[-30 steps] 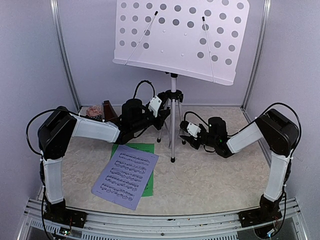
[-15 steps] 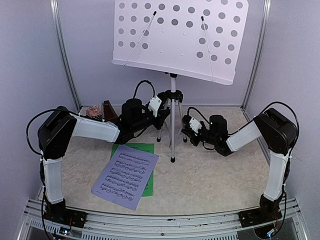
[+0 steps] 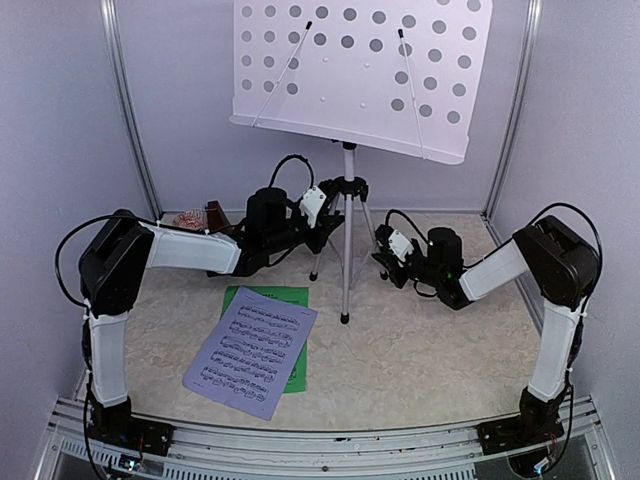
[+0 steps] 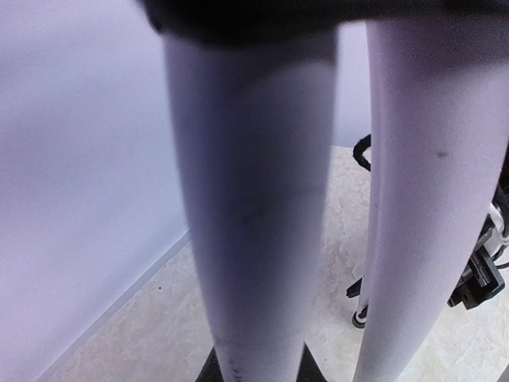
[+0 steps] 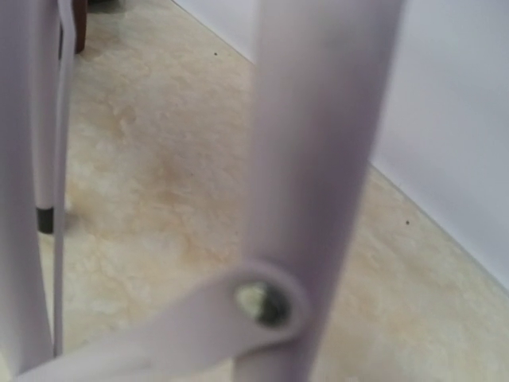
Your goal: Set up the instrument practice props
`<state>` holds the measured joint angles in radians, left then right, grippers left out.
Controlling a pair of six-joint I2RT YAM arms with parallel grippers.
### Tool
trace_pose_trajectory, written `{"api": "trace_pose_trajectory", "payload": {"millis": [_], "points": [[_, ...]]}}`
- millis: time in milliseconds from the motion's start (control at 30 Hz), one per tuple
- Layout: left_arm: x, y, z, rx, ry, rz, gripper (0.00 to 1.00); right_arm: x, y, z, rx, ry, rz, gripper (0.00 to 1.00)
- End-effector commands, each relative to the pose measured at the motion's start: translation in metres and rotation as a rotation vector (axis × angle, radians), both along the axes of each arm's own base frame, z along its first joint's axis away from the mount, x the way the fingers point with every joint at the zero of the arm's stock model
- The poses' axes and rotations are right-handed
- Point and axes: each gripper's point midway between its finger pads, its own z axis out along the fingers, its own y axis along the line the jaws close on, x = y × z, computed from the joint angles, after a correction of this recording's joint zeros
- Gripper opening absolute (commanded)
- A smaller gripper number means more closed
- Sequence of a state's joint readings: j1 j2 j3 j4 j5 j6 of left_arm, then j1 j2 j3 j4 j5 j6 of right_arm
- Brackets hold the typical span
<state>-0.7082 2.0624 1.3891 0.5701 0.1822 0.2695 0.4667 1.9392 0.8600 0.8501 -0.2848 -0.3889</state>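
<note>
My left gripper and right gripper clamp the upright music stand low, at its 9 and 3 o'clock.

Grey-dotted pale desk, silver tripod, note-printed lavender sheet, green sheet, brown metronome.

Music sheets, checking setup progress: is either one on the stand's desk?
No, the lavender sheet lies on the green sheet on the table, and the perforated desk holds none.
</note>
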Motion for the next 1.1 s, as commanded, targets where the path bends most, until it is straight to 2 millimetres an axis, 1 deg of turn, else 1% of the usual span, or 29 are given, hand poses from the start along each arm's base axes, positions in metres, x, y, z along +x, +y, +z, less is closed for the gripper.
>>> {"api": "trace_pose_trajectory", "payload": {"millis": [0, 133, 233, 300, 433, 567, 667, 800, 867, 900, 1000, 1067], "points": [[0.036, 0.03, -0.037, 0.134, 0.036, 0.13, 0.02, 0.013, -0.027, 0.016, 0.008, -0.028, -0.079, 0.0], [0.044, 0.035, -0.036, 0.151, 0.024, 0.157, 0.03, 0.017, -0.026, 0.012, 0.001, 0.015, -0.086, 0.0], [0.048, 0.038, -0.031, 0.137, 0.025, 0.159, 0.04, 0.014, -0.025, 0.003, -0.013, 0.035, -0.081, 0.0], [0.048, 0.037, -0.03, 0.131, 0.025, 0.152, 0.05, 0.01, -0.024, -0.002, -0.025, 0.033, -0.088, 0.0], [0.049, 0.035, -0.028, 0.115, 0.036, 0.144, 0.09, 0.005, -0.02, -0.003, -0.029, 0.024, -0.087, 0.0], [0.045, 0.032, -0.031, 0.113, 0.048, 0.137, 0.15, 0.002, -0.013, -0.006, -0.047, 0.021, -0.067, 0.0], [0.038, 0.029, -0.033, 0.114, 0.053, 0.123, 0.21, -0.002, -0.006, -0.007, -0.06, 0.015, -0.046, 0.0], [0.028, 0.027, -0.036, 0.101, 0.069, 0.104, 0.33, -0.006, 0.002, -0.008, -0.068, 0.01, -0.026, 0.0], [0.024, 0.029, -0.037, 0.094, 0.078, 0.103, 0.37, -0.008, 0.004, -0.009, -0.074, 0.008, -0.022, 0.0], [0.022, 0.031, -0.034, 0.086, 0.077, 0.108, 0.39, -0.008, 0.005, -0.01, -0.077, 0.008, -0.019, 0.0], [0.017, 0.042, -0.023, 0.034, 0.08, 0.143, 0.5, -0.01, 0.007, -0.011, -0.085, 0.007, -0.015, 0.0], [0.008, 0.051, -0.013, -0.031, 0.085, 0.155, 0.58, -0.011, 0.007, -0.012, -0.09, 0.007, -0.015, 0.0]]}}
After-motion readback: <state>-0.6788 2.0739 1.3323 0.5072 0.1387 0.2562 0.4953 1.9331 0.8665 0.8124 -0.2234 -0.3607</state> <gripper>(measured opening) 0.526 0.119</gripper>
